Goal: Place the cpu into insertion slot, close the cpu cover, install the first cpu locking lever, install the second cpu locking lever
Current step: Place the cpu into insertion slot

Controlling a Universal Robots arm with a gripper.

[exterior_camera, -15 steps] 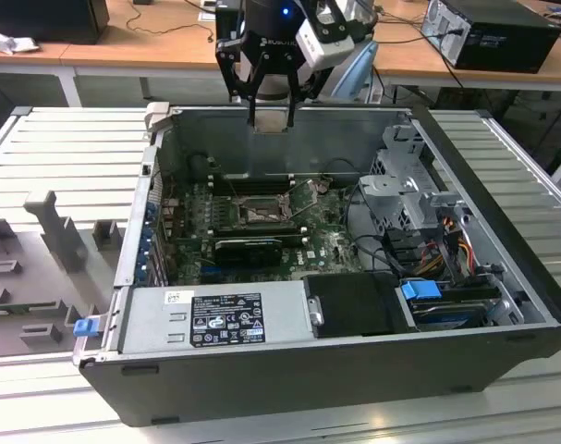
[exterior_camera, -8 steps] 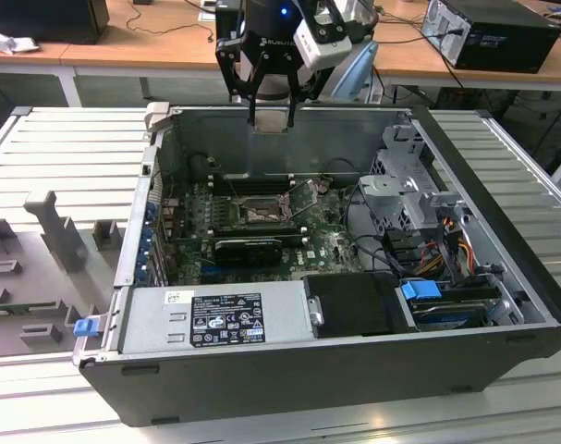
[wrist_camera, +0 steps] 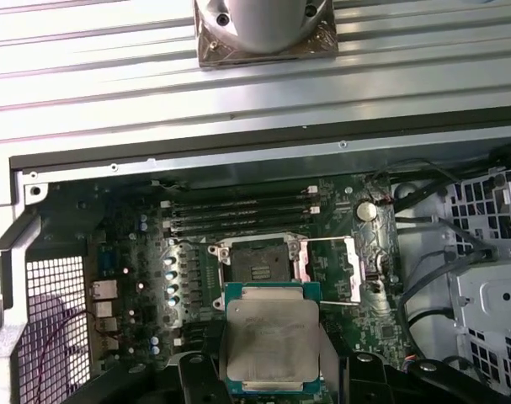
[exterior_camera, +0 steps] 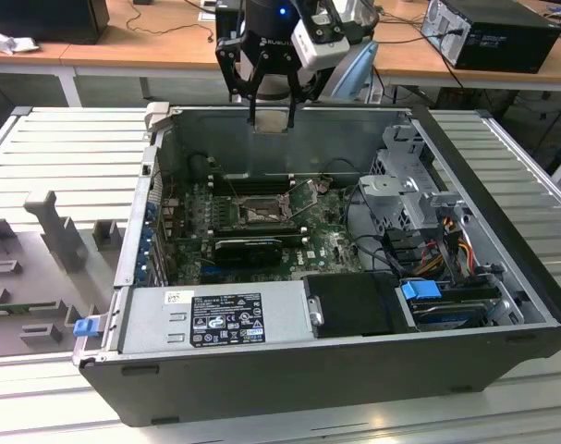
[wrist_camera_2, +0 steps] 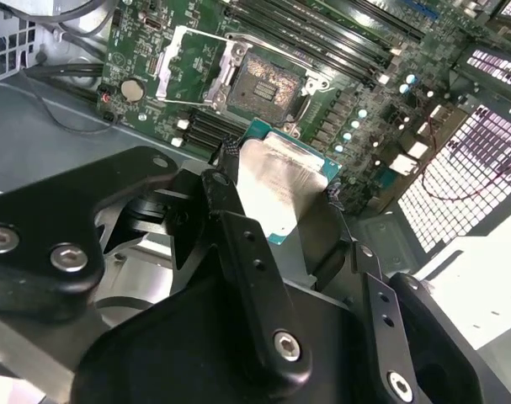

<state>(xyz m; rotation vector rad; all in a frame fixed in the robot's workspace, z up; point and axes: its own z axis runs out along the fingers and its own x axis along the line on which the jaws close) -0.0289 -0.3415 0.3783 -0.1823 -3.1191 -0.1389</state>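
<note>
The gripper (wrist_camera_2: 282, 183) is clamping the cpu (wrist_camera_2: 280, 181) by two opposite edges, its black jaws pressing in from either side, and the chip's dull silver top is facing both wrist cameras with the green carrier edge peeking out around it. In the first wrist view the cpu (wrist_camera: 270, 341) is hanging in the air just short of the insertion slot (wrist_camera: 259, 265), well above it and not touching. The slot is lying bare, its contact field exposed. The cpu cover (wrist_camera: 343, 268) is standing swung open just beside the slot, on the side toward the coin battery (wrist_camera: 367, 210). On the slot's other side, the memory slots (wrist_camera: 238, 210) are running along the motherboard (wrist_camera: 154, 252). In the exterior view the arm (exterior_camera: 273, 37) is reaching down from above, with the gripper (exterior_camera: 271, 118) pointing straight down over the far wall of the open computer case (exterior_camera: 354, 129), above its rim and not yet down among the boards.
</note>
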